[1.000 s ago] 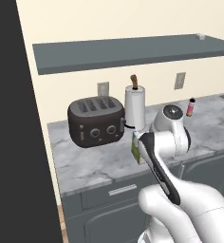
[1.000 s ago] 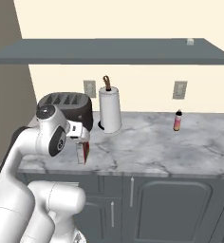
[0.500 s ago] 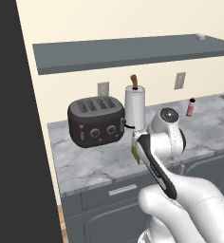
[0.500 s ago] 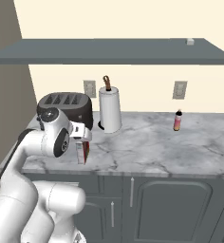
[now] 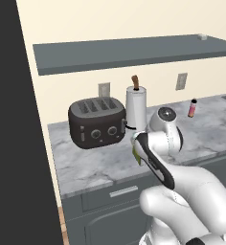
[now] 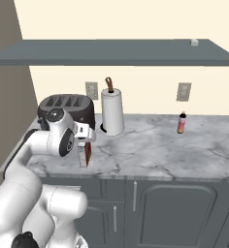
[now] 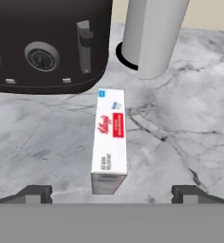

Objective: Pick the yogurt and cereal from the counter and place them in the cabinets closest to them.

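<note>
Toaster (image 6: pixel 68 109) beside paper-towel roll (image 6: pixel 112 112); pinkish bottle (image 6: pixel 182 123) well apart.

A kitchen: marble counter (image 6: pixel 184 155), toaster (image 5: pixel 96 122), paper-towel roll (image 6: pixel 112 112), wall shelf (image 6: pixel 111 52)

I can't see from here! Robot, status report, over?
End effector open, above cereal box. Box upright on counter, not gripped. Toaster and paper-towel roll close behind.

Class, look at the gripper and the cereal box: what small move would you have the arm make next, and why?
Probably lower the open gripper straight onto the cereal box, then close. The hand view shows the box standing on the counter between the two fingertips, not yet touched, with the toaster and paper-towel roll behind it.
</note>
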Controlling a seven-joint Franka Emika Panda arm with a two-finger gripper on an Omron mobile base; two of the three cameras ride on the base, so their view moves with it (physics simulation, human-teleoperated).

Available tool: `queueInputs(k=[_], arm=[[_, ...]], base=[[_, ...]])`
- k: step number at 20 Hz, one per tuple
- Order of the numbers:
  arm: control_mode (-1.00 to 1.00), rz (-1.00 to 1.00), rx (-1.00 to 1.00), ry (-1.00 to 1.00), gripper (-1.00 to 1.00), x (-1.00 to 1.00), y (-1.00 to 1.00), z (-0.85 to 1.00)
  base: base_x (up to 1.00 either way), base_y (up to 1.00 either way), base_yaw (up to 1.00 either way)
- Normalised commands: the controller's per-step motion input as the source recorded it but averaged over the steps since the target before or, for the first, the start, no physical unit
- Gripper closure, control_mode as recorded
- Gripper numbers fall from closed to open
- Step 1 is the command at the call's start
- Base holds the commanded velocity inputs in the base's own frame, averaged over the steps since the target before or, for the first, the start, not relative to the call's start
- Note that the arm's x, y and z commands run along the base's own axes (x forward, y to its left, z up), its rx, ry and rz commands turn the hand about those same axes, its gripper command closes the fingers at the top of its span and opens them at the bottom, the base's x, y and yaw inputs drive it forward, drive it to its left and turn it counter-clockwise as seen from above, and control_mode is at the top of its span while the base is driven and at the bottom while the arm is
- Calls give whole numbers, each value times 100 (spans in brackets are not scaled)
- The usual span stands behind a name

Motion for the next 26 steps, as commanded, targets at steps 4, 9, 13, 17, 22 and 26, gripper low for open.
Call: queueInputs(k=[4, 9, 13, 17, 22, 26], arm=[[-100, 0, 0, 1, -100, 19, 1, -8], [-100, 0, 0, 0, -100, 12, 3, -17], [-100, 0, 0, 1, -100, 5, 7, -24], [-100, 0, 0, 0, -100, 1, 4, -24], [-100, 0, 0, 0, -100, 0, 0, -22], [-100, 0, 0, 0, -100, 2, 0, -17]], base=[[0, 0, 0], [0, 0, 0], [0, 0, 0], [0, 0, 0], [0, 0, 0], [0, 0, 0]])
